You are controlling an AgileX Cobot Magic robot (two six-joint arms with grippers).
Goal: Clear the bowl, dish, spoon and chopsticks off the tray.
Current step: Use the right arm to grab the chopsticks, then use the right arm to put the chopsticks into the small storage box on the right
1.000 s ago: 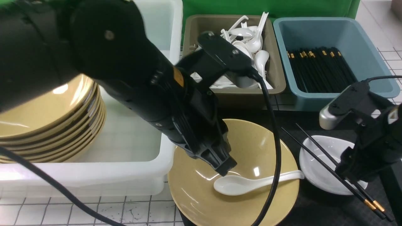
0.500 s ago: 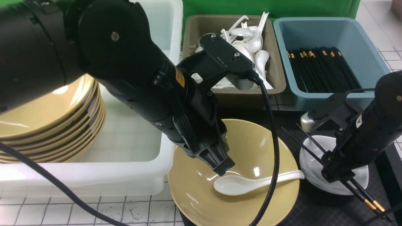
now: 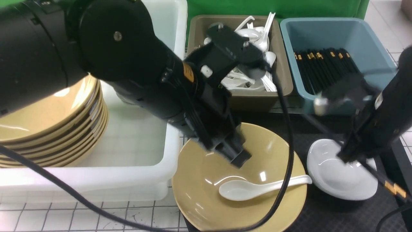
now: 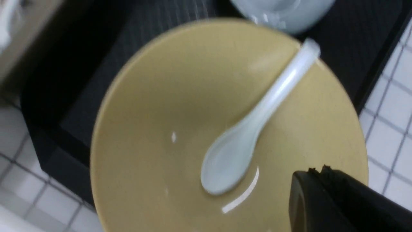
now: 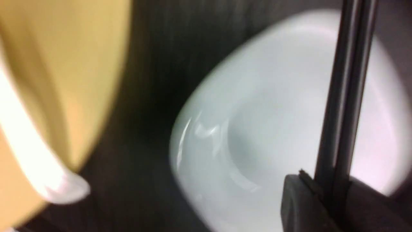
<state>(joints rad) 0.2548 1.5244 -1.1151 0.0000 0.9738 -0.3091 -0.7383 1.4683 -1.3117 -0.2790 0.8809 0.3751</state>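
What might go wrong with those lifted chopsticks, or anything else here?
The chopsticks, pinched in the right gripper, might swing and knock the dish beneath them. The spoon lies in the bowl with its handle over the rim, so it could slide or fall if the bowl is lifted first.

Bowl (image 3: 206, 180): mustard-yellow, glossy, upright on black tray (image 3: 322, 214), round rim visible. Spoon (image 3: 238, 190): white; scoop inside bowl, handle across rim. Dish (image 3: 341, 177): white, shallow, upright on tray, beside bowl. Chopsticks (image 5: 346, 96): black, gold-banded, side by side, gripped, raised above dish.
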